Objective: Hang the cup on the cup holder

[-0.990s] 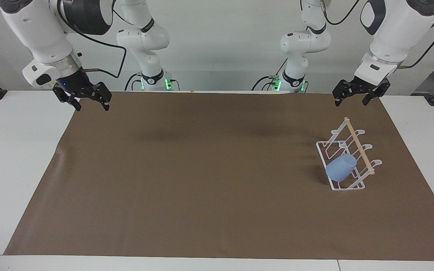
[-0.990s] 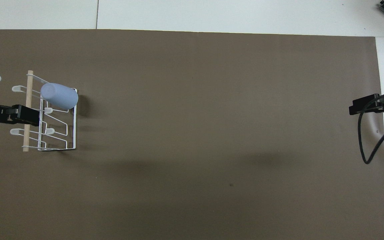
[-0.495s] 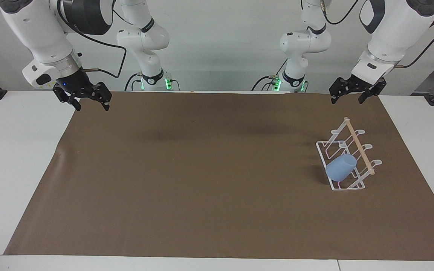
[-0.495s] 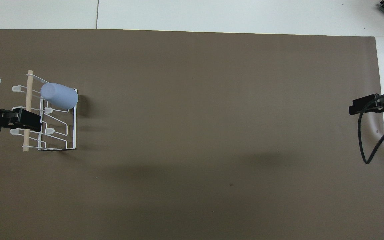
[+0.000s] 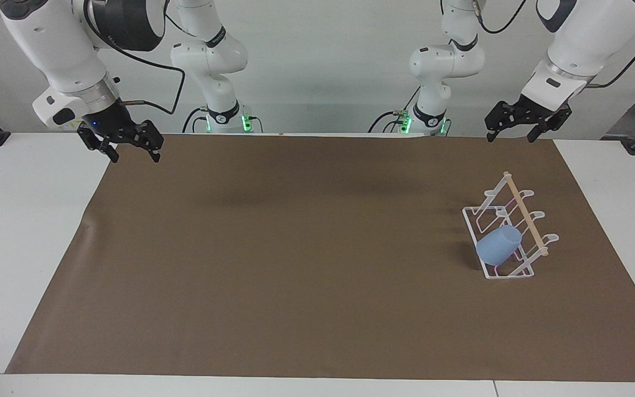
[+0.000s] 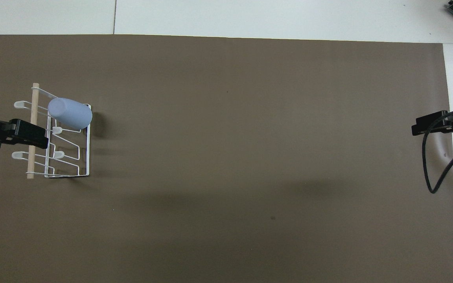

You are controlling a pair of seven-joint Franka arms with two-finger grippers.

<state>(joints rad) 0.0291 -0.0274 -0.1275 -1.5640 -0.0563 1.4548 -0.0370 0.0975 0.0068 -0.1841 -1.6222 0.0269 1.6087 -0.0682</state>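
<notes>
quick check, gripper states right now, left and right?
Left gripper: open, empty, raised over the table edge near the cup holder.
Right gripper: open, empty, waiting over the mat's edge at its own end.

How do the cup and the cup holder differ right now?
The cup is a solid light blue tumbler; the cup holder is open white wire with a wooden rod on top. The cup is the smaller, and hangs tilted on a prong; the cup holder stands on the mat. Neither tool touches either.
</notes>
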